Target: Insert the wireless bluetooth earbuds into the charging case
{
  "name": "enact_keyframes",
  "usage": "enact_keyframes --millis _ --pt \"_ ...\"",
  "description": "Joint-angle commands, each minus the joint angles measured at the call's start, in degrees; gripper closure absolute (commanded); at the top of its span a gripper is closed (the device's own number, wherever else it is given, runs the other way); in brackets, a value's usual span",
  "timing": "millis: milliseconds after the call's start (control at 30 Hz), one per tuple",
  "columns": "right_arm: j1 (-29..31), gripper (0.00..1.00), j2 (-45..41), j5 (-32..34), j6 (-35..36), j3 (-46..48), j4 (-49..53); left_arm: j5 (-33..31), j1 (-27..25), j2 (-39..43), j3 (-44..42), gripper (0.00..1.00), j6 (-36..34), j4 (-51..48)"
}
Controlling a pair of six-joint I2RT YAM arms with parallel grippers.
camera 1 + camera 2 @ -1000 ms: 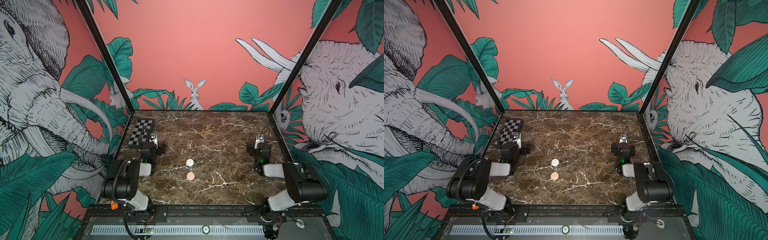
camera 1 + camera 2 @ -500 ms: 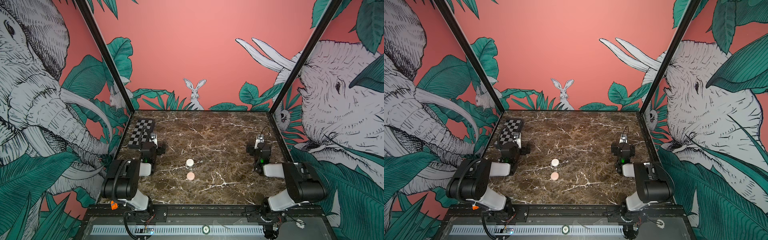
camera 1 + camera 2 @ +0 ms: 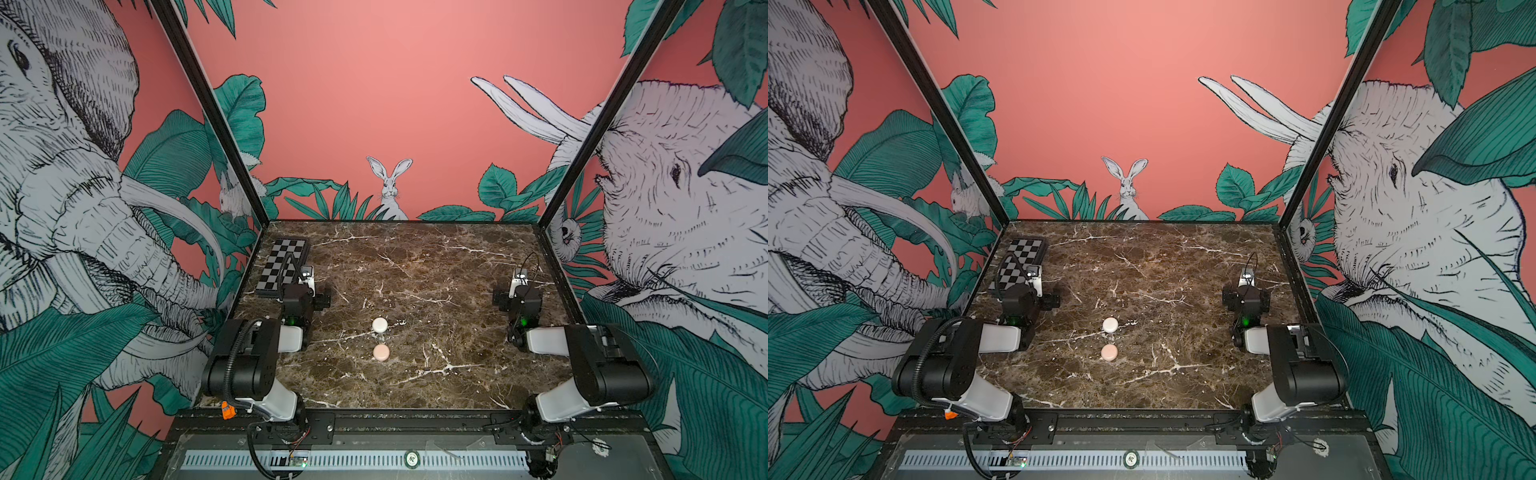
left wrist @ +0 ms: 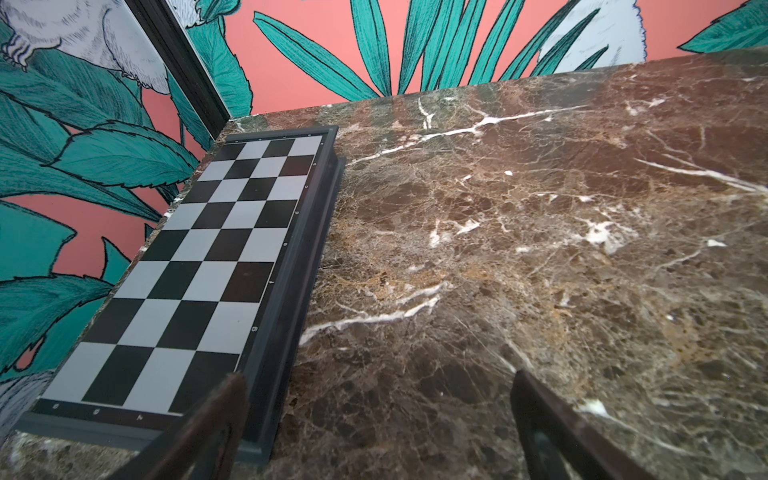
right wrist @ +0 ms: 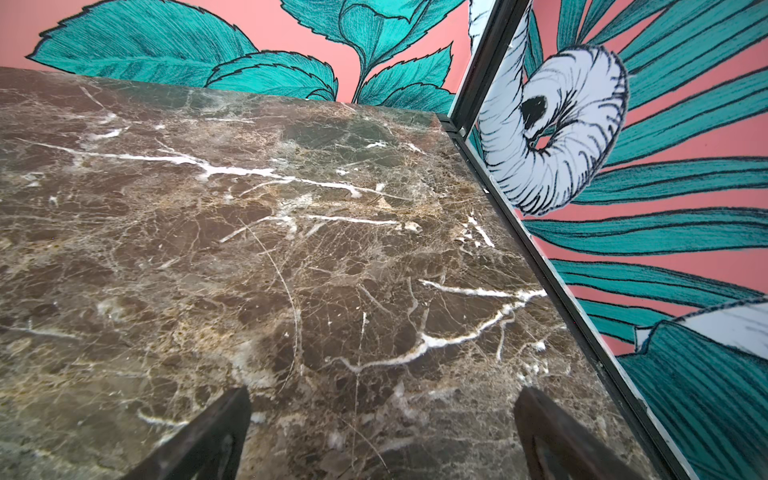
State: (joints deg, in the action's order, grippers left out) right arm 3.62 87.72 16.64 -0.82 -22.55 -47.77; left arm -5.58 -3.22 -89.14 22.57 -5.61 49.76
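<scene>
Chessboard (image 3: 284, 259) comes first: folded, black and white, it lies well to the left of the white case (image 3: 380, 324) and farther back, in the far left corner of the marble table (image 3: 436, 270). The left gripper (image 4: 376, 382) hangs low over the marble just beside the board's near end, left of the white case and well apart from it. Its fingers (image 4: 216, 415) are spread wide, with only bare marble between them. The white case, a round puck, sits near the middle of the table. A pink case (image 3: 381, 352) of the same shape lies just in front of it, close but not touching. The earbuds are too small to pick out with certainty. A pale speck (image 3: 402, 322) lies just right of the white case, and whether it is a bud or a marble vein I cannot tell. The right gripper (image 5: 384, 395) hangs well to the right of the white case and somewhat farther back, its fingers (image 5: 548, 424) likewise spread over bare marble.
</scene>
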Motion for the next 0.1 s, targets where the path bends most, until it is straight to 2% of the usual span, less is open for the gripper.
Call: enact_keyframes --millis 0,67 --pt "-0.42 0.02 -0.08 -1.00 -0.55 0.03 -1.90 -0.41 -0.10 0.37 0.99 0.01 -0.55 -0.17" --pt "-0.55 0.02 -0.19 -1.36 -0.58 0.13 -2.01 -0.44 -0.09 0.37 0.99 0.01 -0.56 -0.12"
